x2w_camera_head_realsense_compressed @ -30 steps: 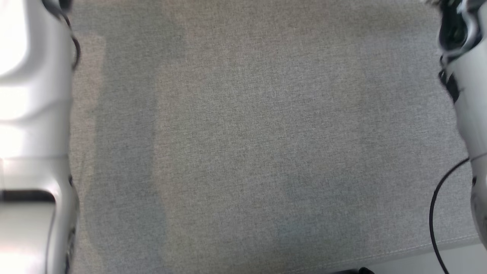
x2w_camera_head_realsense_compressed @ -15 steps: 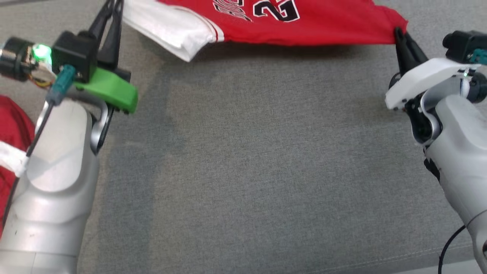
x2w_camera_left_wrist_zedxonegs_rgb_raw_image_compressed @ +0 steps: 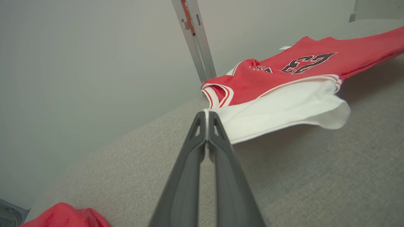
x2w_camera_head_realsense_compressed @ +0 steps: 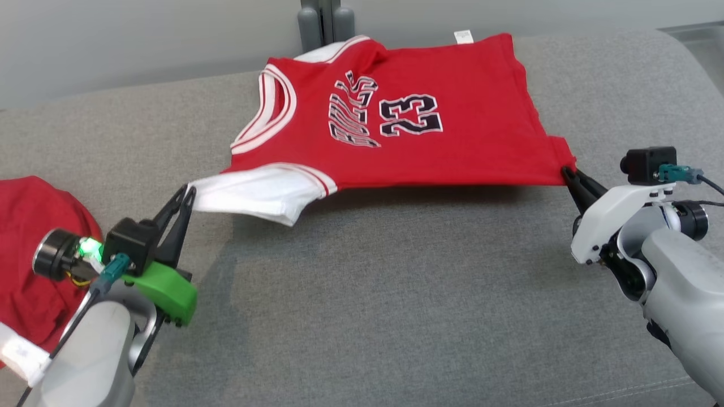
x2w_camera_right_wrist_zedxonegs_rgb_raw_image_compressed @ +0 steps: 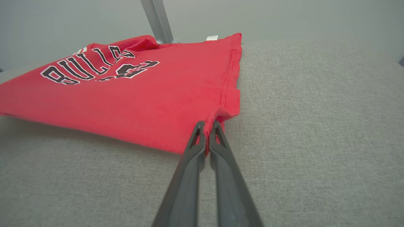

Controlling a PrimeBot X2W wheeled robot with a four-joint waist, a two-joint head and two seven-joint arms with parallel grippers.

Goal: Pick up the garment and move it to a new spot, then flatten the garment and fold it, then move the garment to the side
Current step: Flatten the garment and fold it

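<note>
Pinching the white sleeve (x2w_camera_head_realsense_compressed: 254, 195) of the red Bulls jersey (x2w_camera_head_realsense_compressed: 424, 130), left claw (x2w_camera_head_realsense_compressed: 189, 192) is squeezed tight; right claw (x2w_camera_head_realsense_compressed: 565, 171) nips its hem corner (x2w_camera_head_realsense_compressed: 561, 154) just as tight.

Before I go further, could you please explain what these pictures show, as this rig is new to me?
It is a wheeled robot with two arms. The wide picture comes from its head camera; the other two from cameras on each wrist, looking along two dark fingers. A red jersey numbered 23 lies spread on a grey cushioned surface. The left gripper is shut on its white sleeve, the right gripper on a hem corner. Another red garment lies at the robot's left.
</note>
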